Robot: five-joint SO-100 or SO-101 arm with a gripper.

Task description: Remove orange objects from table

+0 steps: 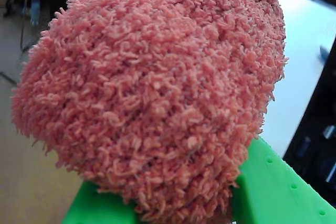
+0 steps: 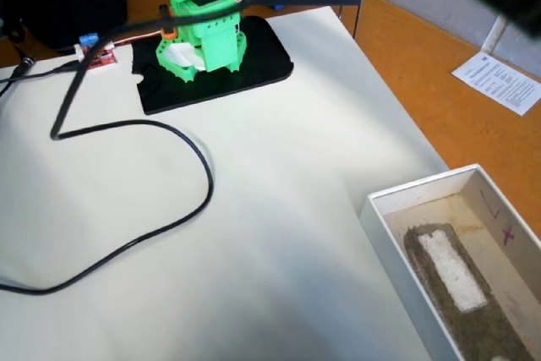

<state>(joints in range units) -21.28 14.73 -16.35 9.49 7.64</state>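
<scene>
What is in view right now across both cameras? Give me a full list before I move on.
Fuzzy object: one, orange-pink, fills the wrist view, against the green gripper.
Box: one, white, open, at the table's lower right edge in the fixed view; grey and white pad inside.
Paper sheet: one, white, printed, on the orange floor.
Cable: one, black, looping across the table.
Table: one, white.
Base plate: one, black.
Arm base: one, green.
Gripper: green; closed on the fuzzy object.

Bright green arm (image 2: 203,27), black cable (image 2: 161,226)
</scene>
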